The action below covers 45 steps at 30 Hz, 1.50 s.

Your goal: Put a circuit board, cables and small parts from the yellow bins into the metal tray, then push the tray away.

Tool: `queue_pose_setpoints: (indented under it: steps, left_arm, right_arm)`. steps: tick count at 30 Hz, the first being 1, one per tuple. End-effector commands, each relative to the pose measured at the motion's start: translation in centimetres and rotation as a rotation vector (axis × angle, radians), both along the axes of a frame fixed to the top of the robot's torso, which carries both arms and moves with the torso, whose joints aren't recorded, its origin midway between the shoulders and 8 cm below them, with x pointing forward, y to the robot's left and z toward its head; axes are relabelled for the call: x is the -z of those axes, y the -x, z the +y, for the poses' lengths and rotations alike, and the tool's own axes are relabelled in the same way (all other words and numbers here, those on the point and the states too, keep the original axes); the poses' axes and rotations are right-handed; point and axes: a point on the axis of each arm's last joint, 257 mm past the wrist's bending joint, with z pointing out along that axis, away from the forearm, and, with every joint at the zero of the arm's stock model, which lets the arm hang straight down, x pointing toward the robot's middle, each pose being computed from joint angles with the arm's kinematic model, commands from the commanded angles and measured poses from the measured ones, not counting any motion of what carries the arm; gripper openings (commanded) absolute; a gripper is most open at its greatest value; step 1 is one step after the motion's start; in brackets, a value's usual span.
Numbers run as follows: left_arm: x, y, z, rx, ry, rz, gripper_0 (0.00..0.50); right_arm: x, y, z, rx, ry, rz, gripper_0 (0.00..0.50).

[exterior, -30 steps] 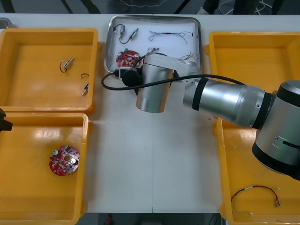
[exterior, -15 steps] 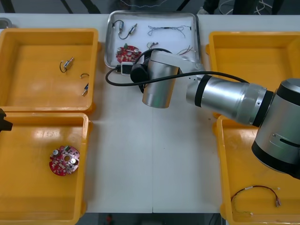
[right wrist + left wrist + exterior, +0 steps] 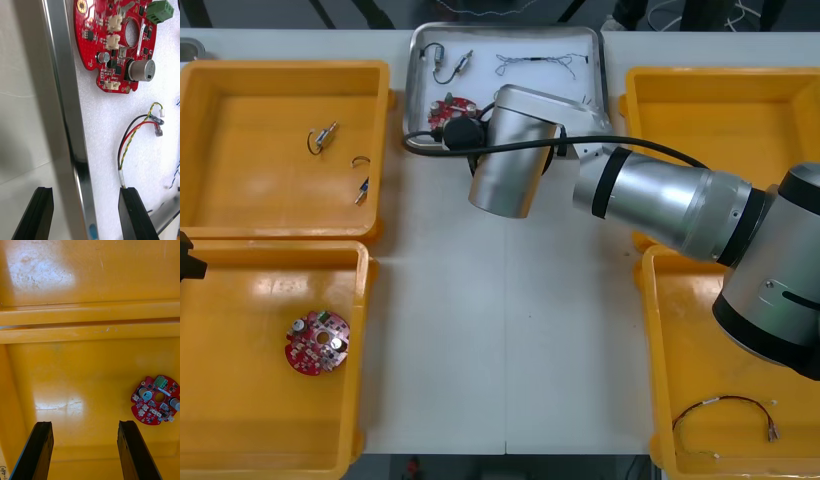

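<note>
Straddling 1 tray rim (image 3: pixel 70 123): R gripper (image 3: pixel 85 192)

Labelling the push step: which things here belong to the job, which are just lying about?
In the job: right gripper, open astride the near rim of the metal tray; circuit board and red and yellow cable in it.
Lying about: spare circuit board by the parked left gripper; small metal parts in the far left bin; loose cable in the near right bin.
</note>
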Motion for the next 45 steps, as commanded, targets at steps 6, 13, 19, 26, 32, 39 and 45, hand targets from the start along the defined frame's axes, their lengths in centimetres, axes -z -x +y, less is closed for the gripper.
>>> queue_pose_setpoints:
  steps: [6,13,19,26,32,39,45]
  left_arm:
    - [-1.5,0.6,1.6,0.002,-0.058,-0.017,0.498]
    - [-1.5,0.6,1.6,0.002,-0.058,-0.017,0.497]
    - [-1.5,0.6,1.6,0.002,-0.058,-0.017,0.496]
    - [-1.5,0.6,1.6,0.002,-0.058,-0.017,0.497]
    - [-1.5,0.6,1.6,0.002,-0.058,-0.017,0.498]
    - [-1.5,0.6,1.6,0.002,-0.058,-0.017,0.498]
    - [-1.5,0.6,1.6,0.002,-0.058,-0.017,0.498]
  right_arm:
    - [-5.8,8.4,3.1,0.068,-0.186,0.148,0.500]
    - [-6.0,14.7,-1.9,0.168,-0.220,0.238,0.500]
    - [-5.4,16.9,-3.2,0.223,-0.387,0.255,0.500]
    - [-5.4,17.8,-5.7,0.328,-0.577,0.267,0.500]
    - [-3.9,18.6,-11.2,0.497,-0.741,0.316,0.500]
    - [-3.7,19.7,-16.8,0.647,-0.867,0.297,0.500]
    - [-2.5,21.6,-22.2,0.783,-0.919,0.278,0.500]
